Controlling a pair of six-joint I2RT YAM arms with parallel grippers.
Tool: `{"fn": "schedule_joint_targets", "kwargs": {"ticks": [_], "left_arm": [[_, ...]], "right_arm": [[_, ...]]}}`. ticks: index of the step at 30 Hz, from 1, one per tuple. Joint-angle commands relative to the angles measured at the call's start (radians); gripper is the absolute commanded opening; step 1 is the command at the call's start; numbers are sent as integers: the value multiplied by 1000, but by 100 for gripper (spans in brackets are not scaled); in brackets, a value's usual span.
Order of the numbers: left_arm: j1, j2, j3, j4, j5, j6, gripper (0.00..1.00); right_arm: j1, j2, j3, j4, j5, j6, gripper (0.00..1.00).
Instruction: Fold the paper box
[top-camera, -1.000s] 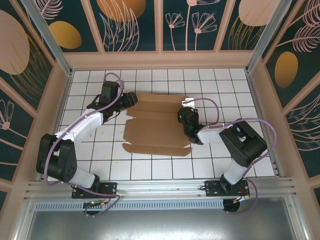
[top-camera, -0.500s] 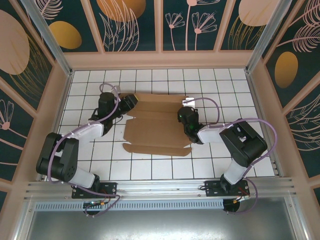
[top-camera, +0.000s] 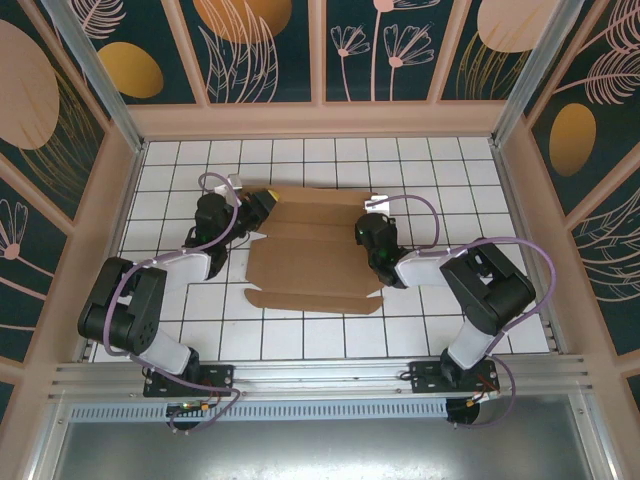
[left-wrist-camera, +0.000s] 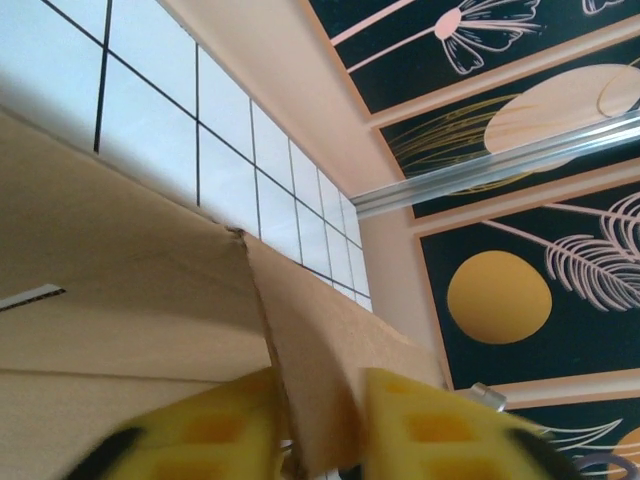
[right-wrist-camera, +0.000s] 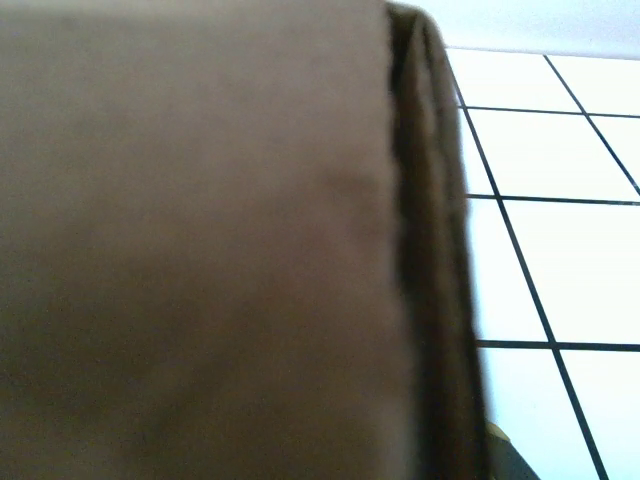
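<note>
The paper box (top-camera: 310, 262) is laid flat mid-surface (top-camera: 300, 340) on white tiles. Its far-left flap is stood upright, between the left pincer's parted fingers. The right pincer (top-camera: 368, 228), fingers together, is set at the box's right edge, cardboard close against it.

My two arms: black joint housings (top-camera: 125, 310), white link shells (top-camera: 425, 268). Each carries looping lilac cables (top-camera: 520, 243). My finger pads (left-wrist-camera: 205, 435) are yellow, gridded.

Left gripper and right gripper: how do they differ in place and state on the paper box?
The left gripper is at the paper box's far-left corner, the right gripper at its right edge. The left's yellow fingers straddle a raised flap; the right is shut. Both are at the box's edge.
</note>
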Motion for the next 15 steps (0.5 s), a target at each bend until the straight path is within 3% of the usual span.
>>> {"fn": "schedule_joint_targets", "kwargs": {"ticks": [1, 6, 11, 15], "left_arm": [[-2, -63, -19, -103, -36, 72, 45], [-3, -288, -44, -381, -273, 236, 49], [-16, -369, -46, -560, -279, 283, 31], [-25, -372, -134, -552, -332, 292, 13]], "right_arm": [[8, -19, 19, -15, 40, -17, 0], [9, -28, 21, -31, 71, -23, 0], [8, -33, 22, -27, 67, -32, 0], [8, -32, 27, -34, 45, -26, 0]]}}
